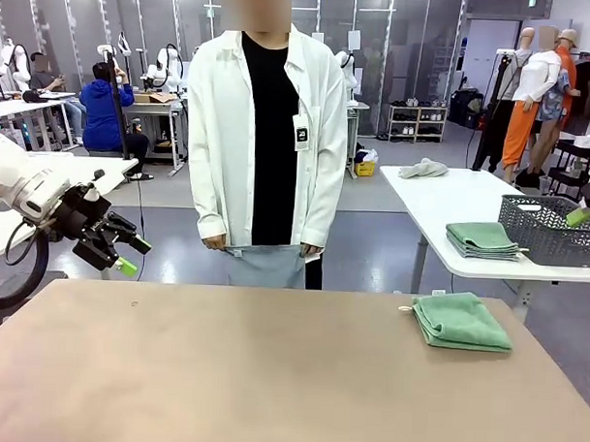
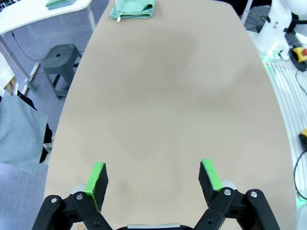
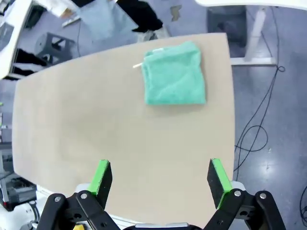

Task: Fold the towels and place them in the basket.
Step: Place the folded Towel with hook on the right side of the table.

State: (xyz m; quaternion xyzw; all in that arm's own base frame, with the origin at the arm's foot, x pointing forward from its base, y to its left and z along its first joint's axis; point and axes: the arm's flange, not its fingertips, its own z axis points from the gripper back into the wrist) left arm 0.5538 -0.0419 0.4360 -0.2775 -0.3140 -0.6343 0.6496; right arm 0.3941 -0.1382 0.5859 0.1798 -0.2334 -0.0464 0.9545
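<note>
A folded mint green towel (image 1: 461,321) (image 2: 132,8) (image 3: 175,74) lies on the tan table (image 1: 251,375) near its far right corner, white tag pointing left. The person at the far side holds a light blue towel (image 1: 264,264) (image 2: 17,129) (image 3: 103,21) at waist height with both hands. The dark grey lattice basket (image 1: 552,230) stands on a white side table at the right. My left gripper (image 1: 134,254) (image 2: 153,179) hangs open above the table's left edge, nothing between its pads. My right gripper (image 3: 160,179) is open and empty, above the table, well short of the green towel.
Another folded green towel (image 1: 483,239) lies beside the basket on the white side table (image 1: 441,202), along with a crumpled grey cloth (image 1: 423,168). A grey stool (image 2: 60,55) stands on the floor past the table's far edge.
</note>
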